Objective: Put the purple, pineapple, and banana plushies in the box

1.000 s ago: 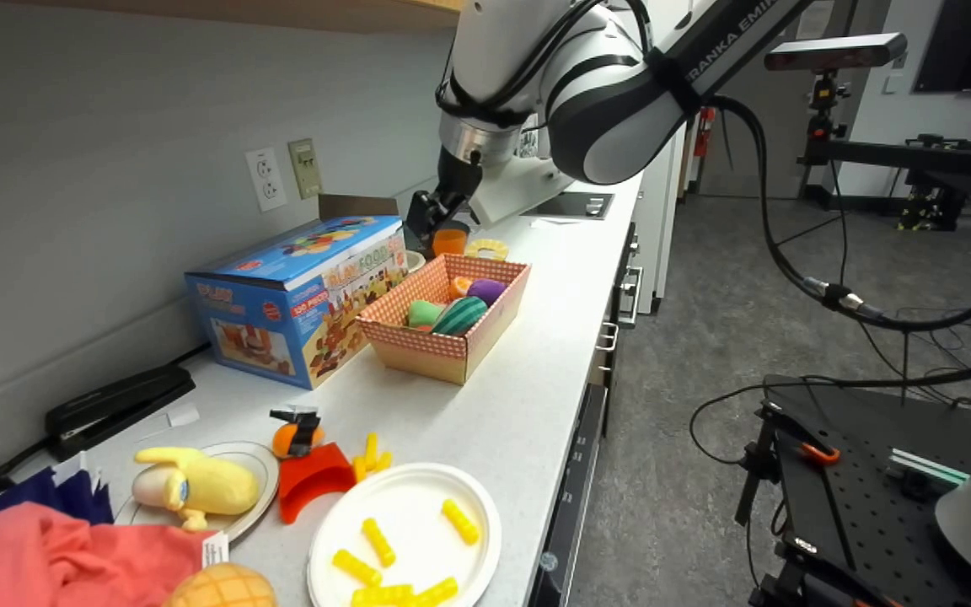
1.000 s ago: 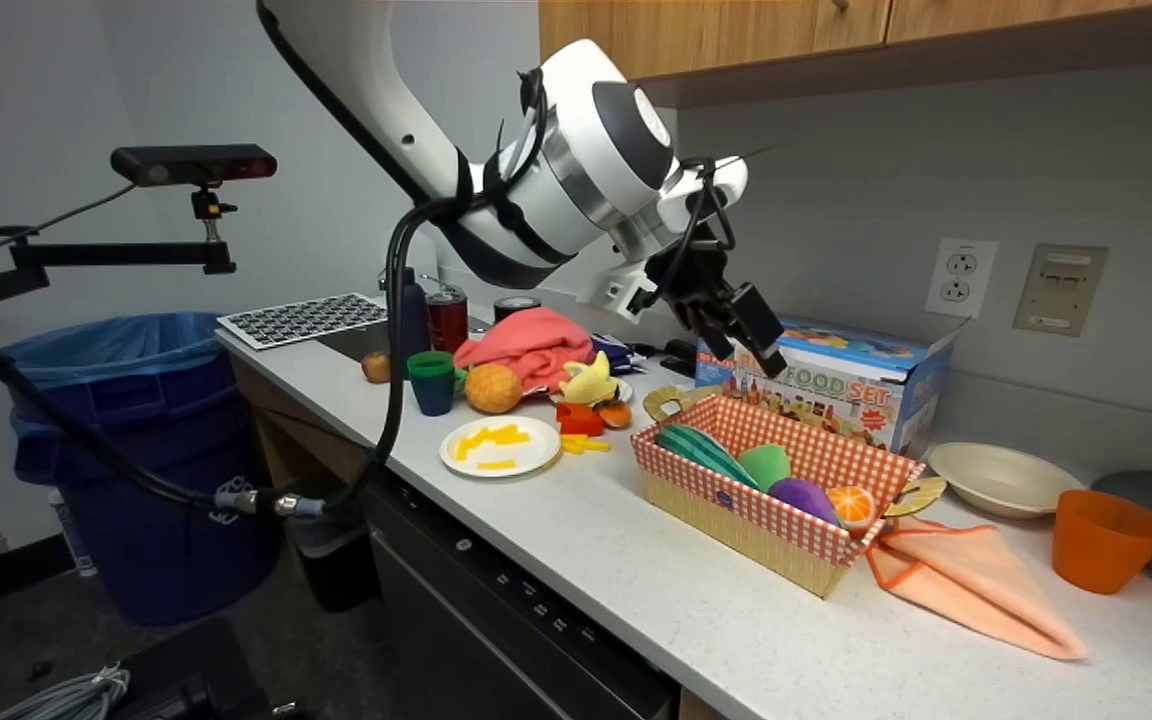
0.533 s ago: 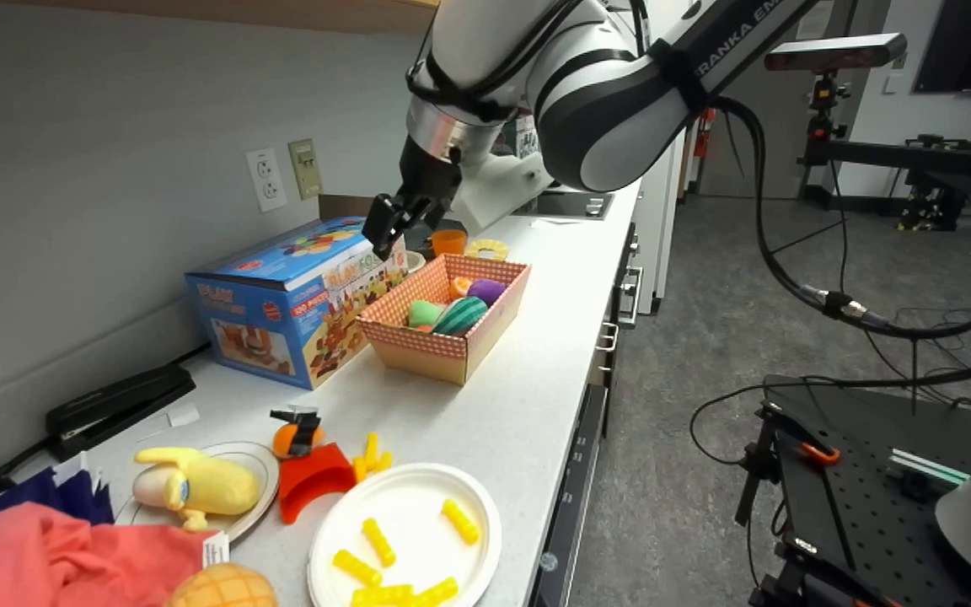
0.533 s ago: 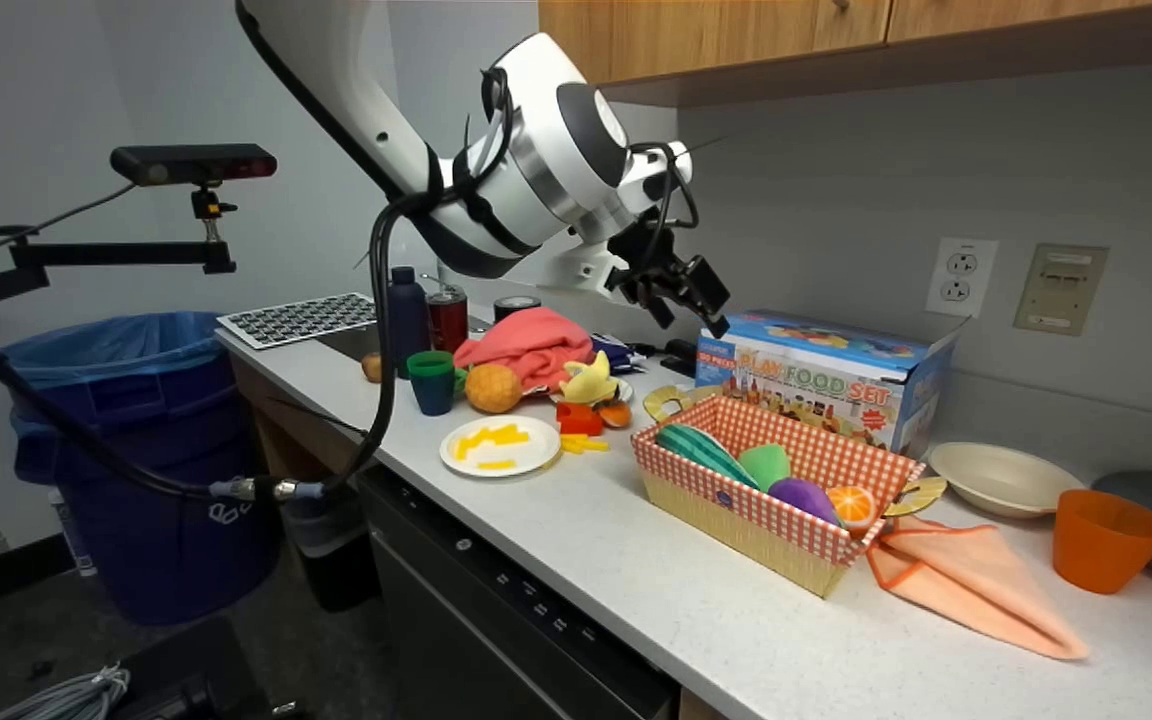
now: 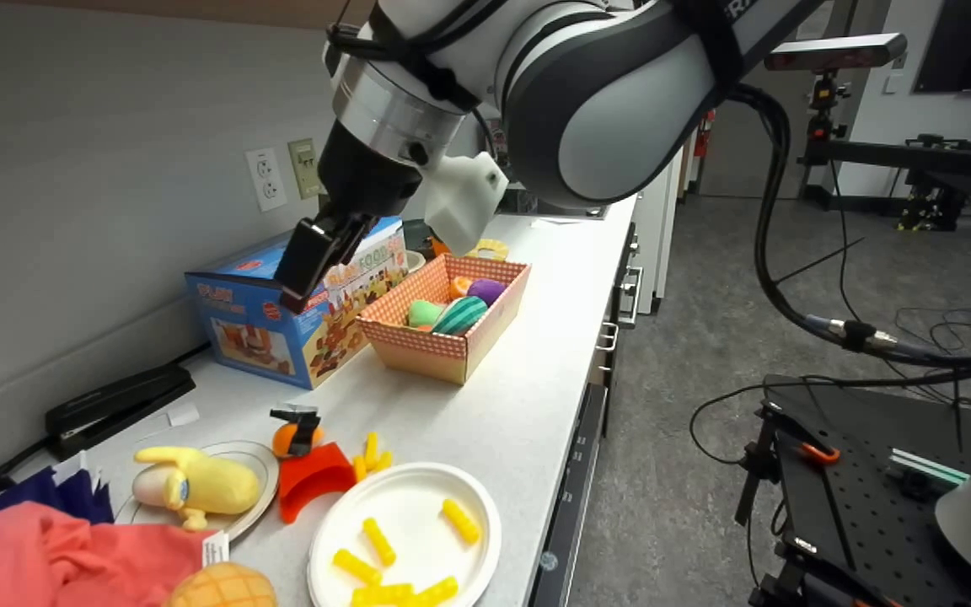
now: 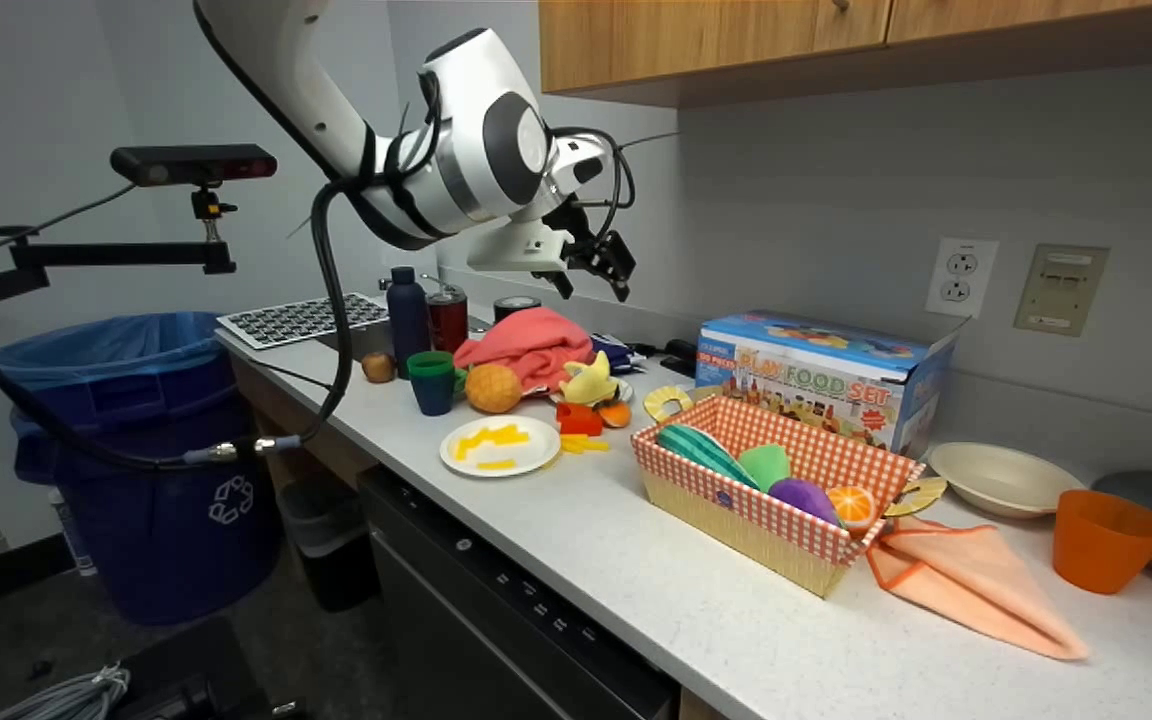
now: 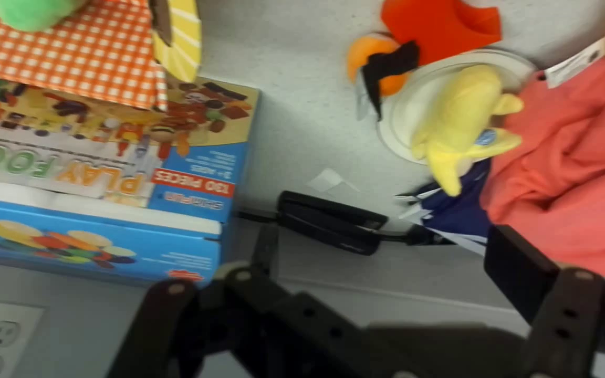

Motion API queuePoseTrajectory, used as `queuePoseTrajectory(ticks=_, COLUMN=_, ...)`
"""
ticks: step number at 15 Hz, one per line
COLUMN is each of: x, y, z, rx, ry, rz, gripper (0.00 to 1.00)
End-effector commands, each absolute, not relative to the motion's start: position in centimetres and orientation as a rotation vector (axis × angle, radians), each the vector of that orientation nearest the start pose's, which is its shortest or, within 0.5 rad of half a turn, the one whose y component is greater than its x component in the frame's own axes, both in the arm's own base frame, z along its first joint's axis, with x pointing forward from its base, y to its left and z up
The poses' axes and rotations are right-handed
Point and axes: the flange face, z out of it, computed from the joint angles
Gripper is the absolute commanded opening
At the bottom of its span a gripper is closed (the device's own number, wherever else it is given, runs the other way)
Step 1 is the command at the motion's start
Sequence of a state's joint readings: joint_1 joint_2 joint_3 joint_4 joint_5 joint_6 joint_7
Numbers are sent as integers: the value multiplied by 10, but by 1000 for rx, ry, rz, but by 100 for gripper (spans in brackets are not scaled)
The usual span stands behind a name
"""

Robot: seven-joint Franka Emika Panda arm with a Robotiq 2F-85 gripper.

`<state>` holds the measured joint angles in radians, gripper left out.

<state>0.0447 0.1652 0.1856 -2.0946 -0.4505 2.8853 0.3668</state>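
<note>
Nearest in an exterior view, the pineapple plush (image 5: 222, 588) lay beside a coral cloth (image 5: 72, 556) and the banana plush (image 5: 214, 485) rested on a plate (image 5: 260, 459), both just as they were a second earlier. Beyond them the claw (image 7: 384, 244), its jaws spread wide in the wrist view, had swung toward this pair and away from the gingham-lined box (image 5: 418, 361). Farther off, that box held the purple plush (image 5: 487, 292) in its same spot behind the striped watermelon (image 5: 460, 315).

Banana (image 7: 462, 113) on plate (image 7: 403, 118) btwn basket (image 6: 736, 528) & pineapple (image 6: 493, 388).
</note>
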Motion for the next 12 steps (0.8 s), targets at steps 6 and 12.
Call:
queuePoseTrajectory(ticks=6, x=580, y=248, z=403, rx=-2765, ry=-892, rz=-824, gripper=100)
queuePoseTrajectory(ticks=12, x=572, y=249, z=399, rx=-2784, ry=-897, rz=-817, gripper=100)
